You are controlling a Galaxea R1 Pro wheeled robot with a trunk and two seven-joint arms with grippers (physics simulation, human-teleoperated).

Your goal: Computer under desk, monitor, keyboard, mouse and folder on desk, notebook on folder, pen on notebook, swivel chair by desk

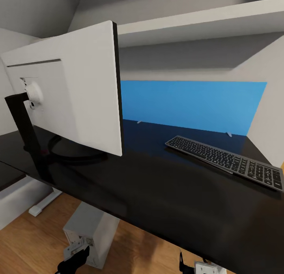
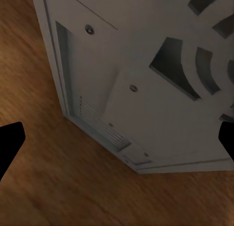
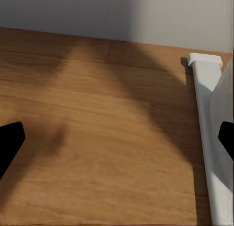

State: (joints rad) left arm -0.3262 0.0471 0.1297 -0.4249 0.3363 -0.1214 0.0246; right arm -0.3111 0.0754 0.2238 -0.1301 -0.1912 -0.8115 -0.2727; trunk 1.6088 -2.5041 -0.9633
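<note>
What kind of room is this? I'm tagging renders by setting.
Probably a home office corner under a sloped ceiling: a black desk carries a monitor and a keyboard, with a computer on the wooden floor beneath.

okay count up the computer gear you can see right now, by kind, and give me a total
Monitor: 1
Keyboard: 1
Computer tower: 1
Total: 3

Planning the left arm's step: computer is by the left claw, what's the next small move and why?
Probably ease the open left claw forward onto the computer and close. Its fingers straddle the case without touching it, and the tower stands on the floor under the desk.
</note>
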